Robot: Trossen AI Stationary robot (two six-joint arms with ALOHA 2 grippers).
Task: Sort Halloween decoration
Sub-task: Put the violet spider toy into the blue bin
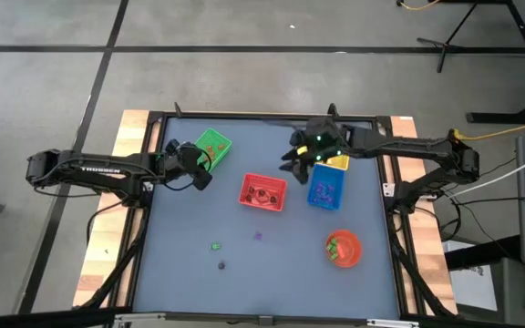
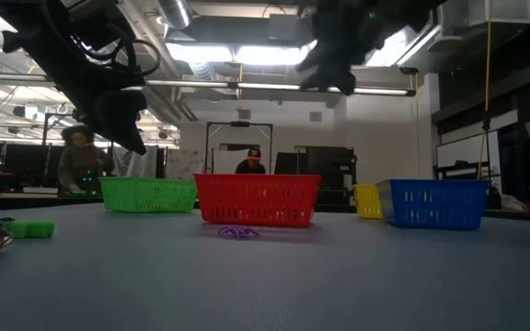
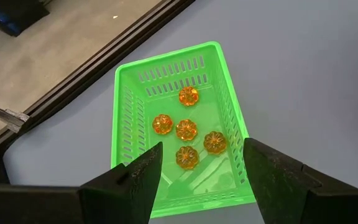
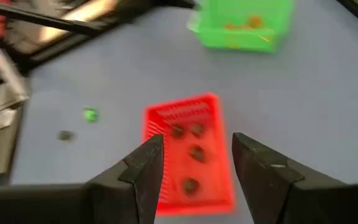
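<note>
My left hand (image 3: 201,180) hangs just above the green basket (image 3: 178,124), fingers (image 3: 135,180) spread wide with nothing between them, and through the gap I count five orange pumpkins (image 3: 186,129) lying on the basket floor. My right hand (image 4: 194,168) is up over the far side of the surface (image 1: 272,264), between the green basket and the yellow basket (image 1: 339,162), looking down at the red basket (image 4: 188,155); its fingers are parted and empty too. In the red basket I see several dark trinkets (image 4: 191,152), too blurred to name. The blue basket (image 1: 324,187) sits just beside the red one, with small purple pieces (image 1: 326,189) inside it. Nearer me than the red basket, three loose items lie on the bare surface: a purple trinket (image 1: 258,236) close to the basket, a green trinket (image 1: 216,245) farther off, and a dark trinket (image 1: 221,265) just past that. The red bowl (image 1: 344,249) stands well apart from the red basket, on the blue basket's side, with something green in it.
</note>
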